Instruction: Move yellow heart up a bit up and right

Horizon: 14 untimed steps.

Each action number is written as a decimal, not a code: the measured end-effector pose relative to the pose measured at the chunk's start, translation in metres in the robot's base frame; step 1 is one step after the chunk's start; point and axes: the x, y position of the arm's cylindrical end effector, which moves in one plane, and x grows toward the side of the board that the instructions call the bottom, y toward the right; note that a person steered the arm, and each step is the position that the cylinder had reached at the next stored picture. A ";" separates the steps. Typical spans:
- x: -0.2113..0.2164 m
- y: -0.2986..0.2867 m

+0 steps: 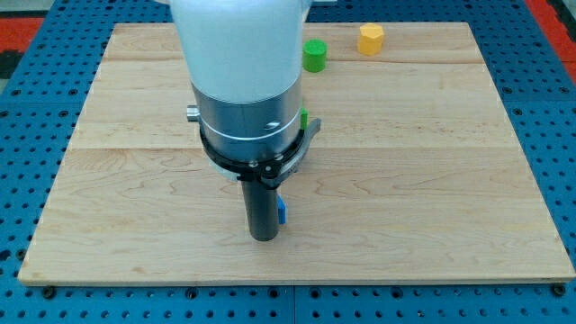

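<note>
- My tip (263, 238) rests on the wooden surface (432, 180) near the view's bottom, left of centre; this tool is a plain dark rod with nothing to open or close, and it holds nothing
- A blue block (282, 211) shows as a sliver touching the rod's right side just above my tip; its shape is hidden
- A green sliver (304, 117) peeks out at the right edge of the arm's metal collar (247, 121); too little shows to name it
- A green cylinder (314, 56) sits near the view's top, right of the arm's white housing (238, 40)
- The yellow block (371, 39) lies just right of it, close to the top edge; it looks rounded or many-sided, so I cannot confirm it is the heart
- If that is the task's block, it stands well apart from my tip, up and to the right
- The arm's bulk hides the surface's middle, so a yellow heart may well lie unseen behind it
</note>
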 end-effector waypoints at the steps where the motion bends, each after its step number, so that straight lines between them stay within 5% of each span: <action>1: -0.010 -0.001; 3: -0.028 -0.025; 5: -0.042 -0.151; 7: -0.165 -0.128; 10: -0.268 -0.019; 14: -0.304 -0.039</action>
